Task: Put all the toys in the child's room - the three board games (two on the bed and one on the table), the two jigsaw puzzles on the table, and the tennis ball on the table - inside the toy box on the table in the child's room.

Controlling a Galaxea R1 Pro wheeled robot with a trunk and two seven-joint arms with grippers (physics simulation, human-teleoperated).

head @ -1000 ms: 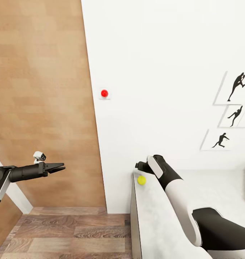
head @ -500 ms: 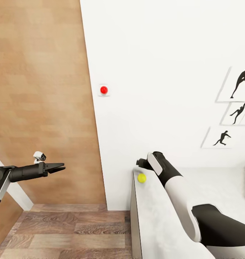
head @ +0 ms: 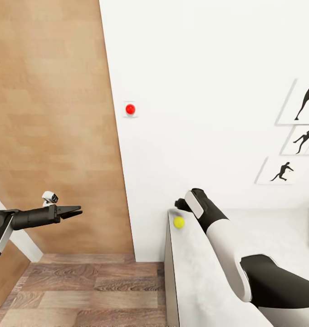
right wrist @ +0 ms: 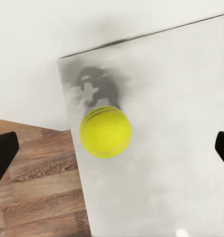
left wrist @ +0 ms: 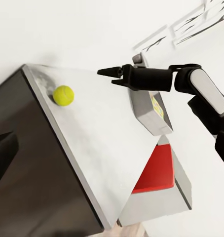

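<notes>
The yellow tennis ball [head: 179,222] [right wrist: 105,132] lies on the pale speckled table [head: 195,277] near its far corner by the wall. My right gripper [head: 179,205] hangs just above and behind it, open, its two fingertips [right wrist: 3,150] wide apart on either side of the ball without touching it. From the left wrist view, the ball [left wrist: 63,95] sits ahead of the right gripper [left wrist: 106,76]. Farther along the table stands the grey toy box [left wrist: 144,111] with something colourful inside. My left gripper [head: 76,211] is held out over the floor, open and empty.
A white wall with a red round button [head: 130,109] and black player silhouettes [head: 282,171] runs behind the table. A wood-panelled wall [head: 50,113] and plank floor [head: 95,290] lie to the left. A grey-walled thing with a red inside [left wrist: 154,173] sits below the table's far edge.
The head camera has shifted a little, so the wall and pictures slid in the view. My right gripper stays over the tennis ball, and the left arm has not moved.
</notes>
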